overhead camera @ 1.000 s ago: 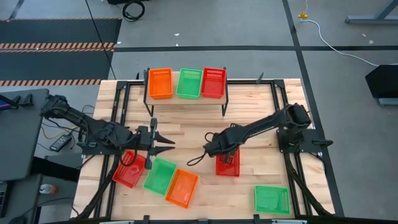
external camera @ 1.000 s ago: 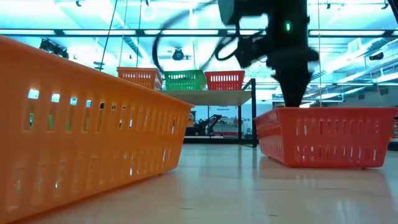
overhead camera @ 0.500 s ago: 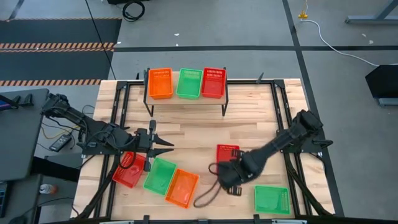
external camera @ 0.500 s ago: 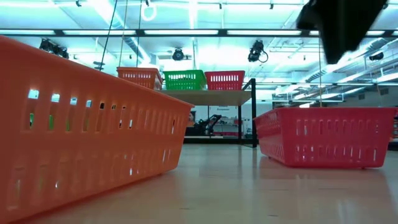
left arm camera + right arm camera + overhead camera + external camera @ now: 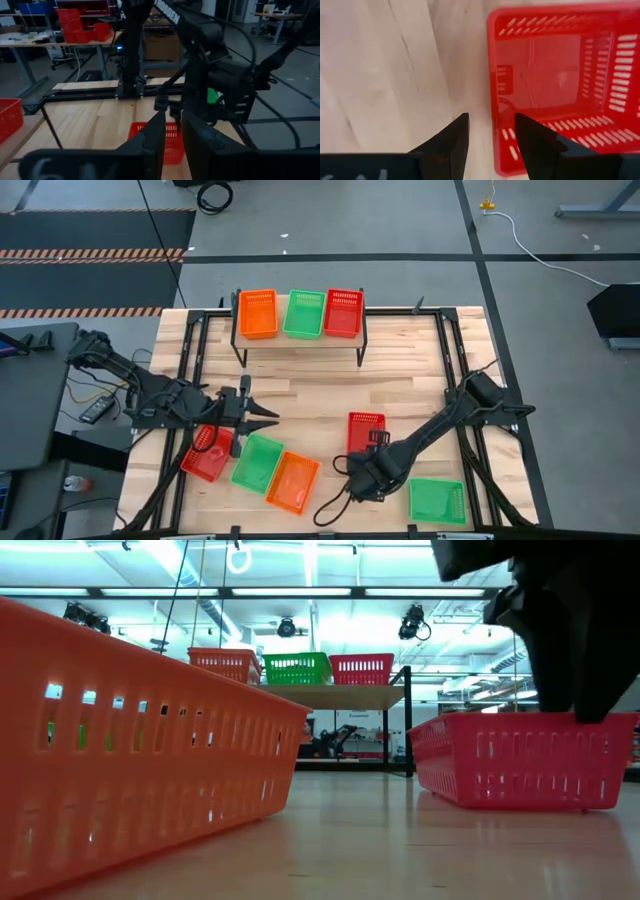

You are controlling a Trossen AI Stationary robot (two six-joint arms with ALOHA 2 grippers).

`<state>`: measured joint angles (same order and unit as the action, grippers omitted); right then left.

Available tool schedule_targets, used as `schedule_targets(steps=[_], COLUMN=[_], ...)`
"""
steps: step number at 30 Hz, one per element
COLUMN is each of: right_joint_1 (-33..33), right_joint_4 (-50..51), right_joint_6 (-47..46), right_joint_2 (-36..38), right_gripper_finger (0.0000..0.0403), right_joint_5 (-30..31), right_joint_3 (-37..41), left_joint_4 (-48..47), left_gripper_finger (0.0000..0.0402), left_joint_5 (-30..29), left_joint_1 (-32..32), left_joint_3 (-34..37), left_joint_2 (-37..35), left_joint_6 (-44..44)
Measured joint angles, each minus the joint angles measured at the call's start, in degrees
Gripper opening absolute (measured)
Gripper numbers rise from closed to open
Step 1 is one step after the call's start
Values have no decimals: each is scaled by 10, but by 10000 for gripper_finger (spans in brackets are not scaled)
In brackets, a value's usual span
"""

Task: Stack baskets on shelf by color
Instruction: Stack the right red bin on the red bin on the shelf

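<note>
Partial white lettering "OSSEN" on right arm [image 5: 172, 17] link, left wrist view; nothing else legible.

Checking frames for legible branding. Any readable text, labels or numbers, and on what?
"OSSEN", the start cut off: white letters on the right arm, left wrist view.
Pale marks on the left fingers and the right fingers: too blurred to read.
Baskets, shelf, table: no text visible.
</note>
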<state>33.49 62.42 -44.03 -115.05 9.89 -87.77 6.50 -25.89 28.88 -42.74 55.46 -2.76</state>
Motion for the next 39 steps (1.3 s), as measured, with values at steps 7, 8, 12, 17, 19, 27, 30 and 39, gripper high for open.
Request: schedule_targets(steps=[7, 8, 12, 17, 19, 27, 30, 39], right_joint_1=[-14, -16, -27, -42, -49, -85, -101, -172], right_joint_4=[-2, -3, 2, 84, 130, 271, 274, 275], right_joint_6=[27, 33, 55, 78, 95, 141, 171, 235], right_joint_2=[-9, -11, -12, -5, -4, -4, -1, 2], right_gripper_finger=[117, 100, 22, 23, 18, 16, 16, 18], right_joint_5=[8, 8, -7, 9, 23, 104, 129, 210], right_joint_3=[0, 0, 0, -38, -70, -235, -287, -388], left_joint_4=[1, 2, 1, -2, -1, -5, -5, -8], left_gripper_finger=[64, 63, 62, 63, 64, 57, 55, 53], left_joint_5=[0, 0, 0, 0, 0, 0, -2, -20], left_joint_1=[16, 16, 16, 16, 16, 16, 16, 16], left_joint_3=[0, 0, 0, 0, 0, 0, 0, 0], left_joint_2=[0, 0, 0, 0, 0, 0, 0, 0], left_joint_6=[4, 4, 4, 4, 4, 4, 4, 16])
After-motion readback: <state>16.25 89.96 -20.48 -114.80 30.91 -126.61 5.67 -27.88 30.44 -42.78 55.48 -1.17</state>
